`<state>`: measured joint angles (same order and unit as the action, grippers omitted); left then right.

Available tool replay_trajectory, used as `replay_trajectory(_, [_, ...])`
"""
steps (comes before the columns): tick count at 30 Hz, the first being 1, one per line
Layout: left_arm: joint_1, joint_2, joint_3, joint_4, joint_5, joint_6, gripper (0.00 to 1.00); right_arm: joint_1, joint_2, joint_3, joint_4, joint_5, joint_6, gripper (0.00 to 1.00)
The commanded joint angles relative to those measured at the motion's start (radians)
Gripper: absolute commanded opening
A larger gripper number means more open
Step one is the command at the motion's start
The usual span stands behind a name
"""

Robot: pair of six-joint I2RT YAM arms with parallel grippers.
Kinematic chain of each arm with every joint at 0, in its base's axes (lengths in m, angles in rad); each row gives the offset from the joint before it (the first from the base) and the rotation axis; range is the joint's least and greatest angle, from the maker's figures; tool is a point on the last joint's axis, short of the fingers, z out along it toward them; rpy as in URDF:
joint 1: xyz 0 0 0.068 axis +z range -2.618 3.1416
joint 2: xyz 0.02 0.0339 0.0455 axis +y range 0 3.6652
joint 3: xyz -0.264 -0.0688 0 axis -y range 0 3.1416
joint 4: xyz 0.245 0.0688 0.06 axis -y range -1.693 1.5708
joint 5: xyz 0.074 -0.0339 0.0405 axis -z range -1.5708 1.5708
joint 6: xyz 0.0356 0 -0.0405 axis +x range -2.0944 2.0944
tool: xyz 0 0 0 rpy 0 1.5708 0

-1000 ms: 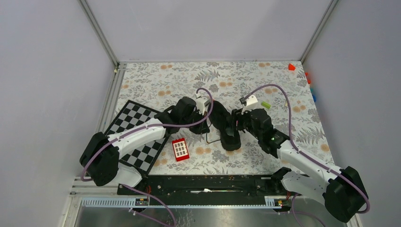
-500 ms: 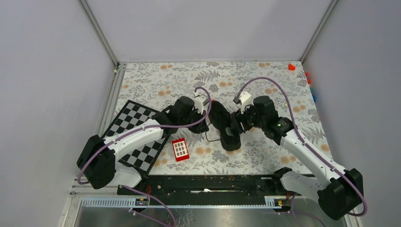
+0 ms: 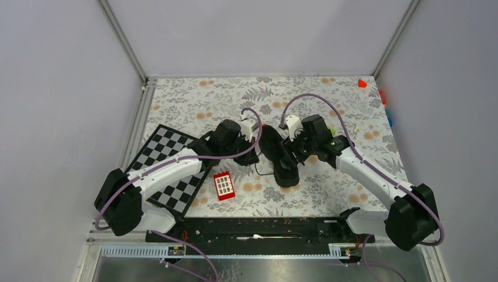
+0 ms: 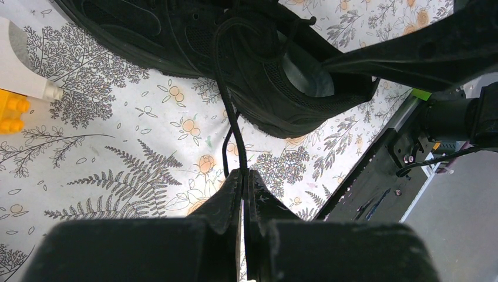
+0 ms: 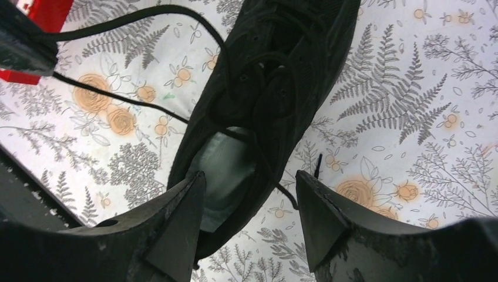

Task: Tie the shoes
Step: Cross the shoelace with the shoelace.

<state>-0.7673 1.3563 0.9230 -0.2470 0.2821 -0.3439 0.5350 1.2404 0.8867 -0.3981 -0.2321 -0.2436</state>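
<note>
Clamped shut at the left gripper [image 4: 242, 176] on a thin black lace [image 4: 232, 126] leading to the sneaker [image 4: 194, 35] just beyond the fingertips; spread wide, holding nothing, at the right gripper [image 5: 249, 182], poised over that sneaker's heel opening, on the floral tablecloth [image 3: 194, 106] between both grippers.

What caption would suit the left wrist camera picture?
The left gripper pinches a black lace trailing from the black sneaker on a fern-patterned table.
</note>
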Motion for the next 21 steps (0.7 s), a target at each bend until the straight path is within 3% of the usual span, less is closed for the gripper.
replay_trajectory(1, [0.006,-0.032,0.016,0.021,-0.012,0.015,0.00,0.006,0.020,0.030,0.081,0.054,-0.008,0.64])
replay_trajectory(13, [0.008,-0.038,0.016,0.012,-0.014,0.017,0.00,0.006,0.048,0.015,0.157,0.084,0.003,0.63])
replay_trajectory(21, [0.010,-0.036,0.009,0.016,-0.010,0.016,0.00,0.006,-0.032,-0.054,0.146,0.077,0.021,0.63])
